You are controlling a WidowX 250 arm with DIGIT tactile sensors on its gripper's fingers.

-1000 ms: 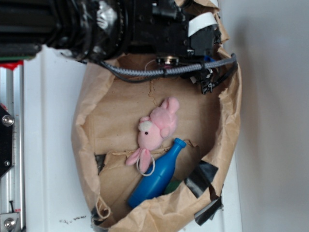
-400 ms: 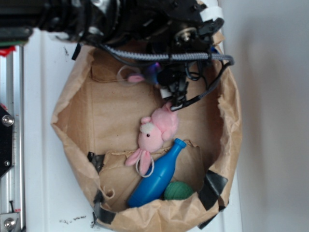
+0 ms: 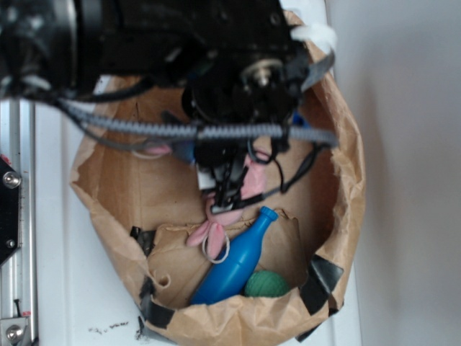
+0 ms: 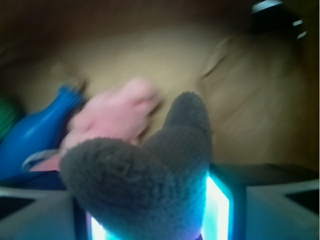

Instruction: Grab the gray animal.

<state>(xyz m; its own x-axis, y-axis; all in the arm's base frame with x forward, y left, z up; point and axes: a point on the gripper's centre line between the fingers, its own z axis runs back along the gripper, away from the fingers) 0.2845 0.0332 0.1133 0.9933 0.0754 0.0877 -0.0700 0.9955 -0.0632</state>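
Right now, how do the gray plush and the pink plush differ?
The gray plush is dark gray and sits between the gripper fingers, filling the wrist view; the pink plush is light pink and lies loose on the paper bag beside the blue bottle. Both are small soft toys.

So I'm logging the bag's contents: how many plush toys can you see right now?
2. The dark gray fuzzy plush animal sits between the fingers in the wrist view. The light pink plush animal lies just beyond it, beside the blue plastic bottle. The arm may hide others.
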